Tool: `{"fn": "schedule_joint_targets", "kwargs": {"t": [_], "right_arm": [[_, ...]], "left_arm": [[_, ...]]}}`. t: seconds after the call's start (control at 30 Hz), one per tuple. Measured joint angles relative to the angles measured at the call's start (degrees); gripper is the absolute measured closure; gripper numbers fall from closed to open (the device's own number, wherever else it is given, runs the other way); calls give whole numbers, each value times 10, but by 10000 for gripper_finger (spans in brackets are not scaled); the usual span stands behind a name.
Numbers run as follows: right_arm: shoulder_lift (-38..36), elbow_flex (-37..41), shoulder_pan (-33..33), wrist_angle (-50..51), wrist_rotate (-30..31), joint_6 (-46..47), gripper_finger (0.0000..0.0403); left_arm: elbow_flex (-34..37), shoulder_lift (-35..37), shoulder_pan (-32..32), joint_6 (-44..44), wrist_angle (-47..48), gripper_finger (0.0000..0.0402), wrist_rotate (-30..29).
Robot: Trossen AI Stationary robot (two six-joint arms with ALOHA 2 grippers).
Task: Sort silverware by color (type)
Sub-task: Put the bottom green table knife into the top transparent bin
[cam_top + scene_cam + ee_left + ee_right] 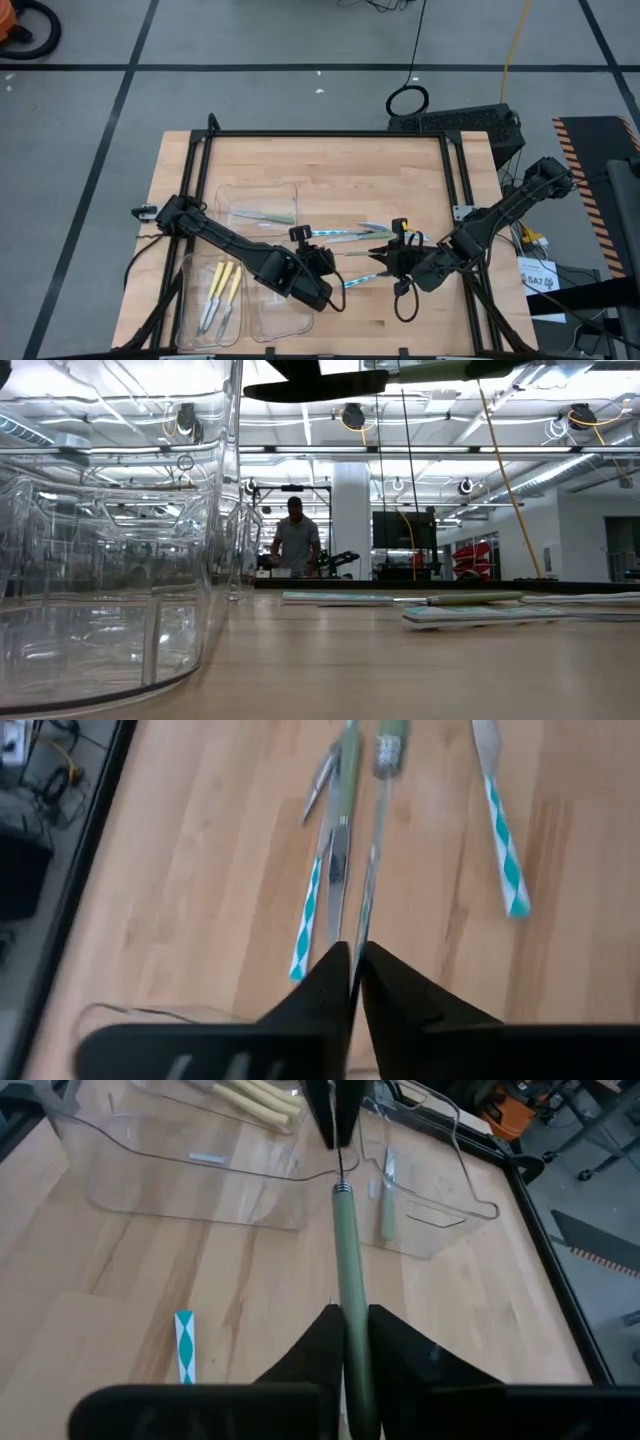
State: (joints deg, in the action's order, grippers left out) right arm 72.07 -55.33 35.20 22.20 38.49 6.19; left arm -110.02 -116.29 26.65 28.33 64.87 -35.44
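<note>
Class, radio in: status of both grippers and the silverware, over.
Left gripper and right gripper both shut on one green-handled utensil. Blue-striped utensils on table below.

Utensils (222,288) in left tray (186,318), loose silverware (365,235) mid-table, between both arms

Left wrist view is kinda smeary: the green-handled utensil (382,780) pinched between the jaws runs off the edge, so can't tell fork or knife. Right wrist view, its handle end vanishes under the jaws. In the low view the person (296,542) beyond the table is wearing a grey t-shirt.
</note>
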Motion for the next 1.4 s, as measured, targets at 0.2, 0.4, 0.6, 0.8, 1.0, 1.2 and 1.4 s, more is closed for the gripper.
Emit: {"fn": "schedule_joint_targets", "kwargs": {"t": [0.2,0.4,0.6,0.8,1.0,1.2,1.4], "right_arm": [[-4,0,0,14,7,5,376],[-32,0,-1,91,40,64,376],[-65,12,-22,197,64,200,376],[-120,42,-71,201,28,216,376],[-195,42,-178,196,-101,168,376],[-217,42,-250,226,-196,160,376],[-184,19,-264,265,-208,158,376]], "left_arm": [[0,-9,0,-1,-24,258,-50],[0,2,19,44,1,199,-93],[0,-7,75,130,112,195,-131],[0,-22,145,205,116,195,-111],[0,-23,198,216,36,195,-82],[0,-23,215,207,-7,195,-26],[0,-40,210,214,-5,195,40]]}}
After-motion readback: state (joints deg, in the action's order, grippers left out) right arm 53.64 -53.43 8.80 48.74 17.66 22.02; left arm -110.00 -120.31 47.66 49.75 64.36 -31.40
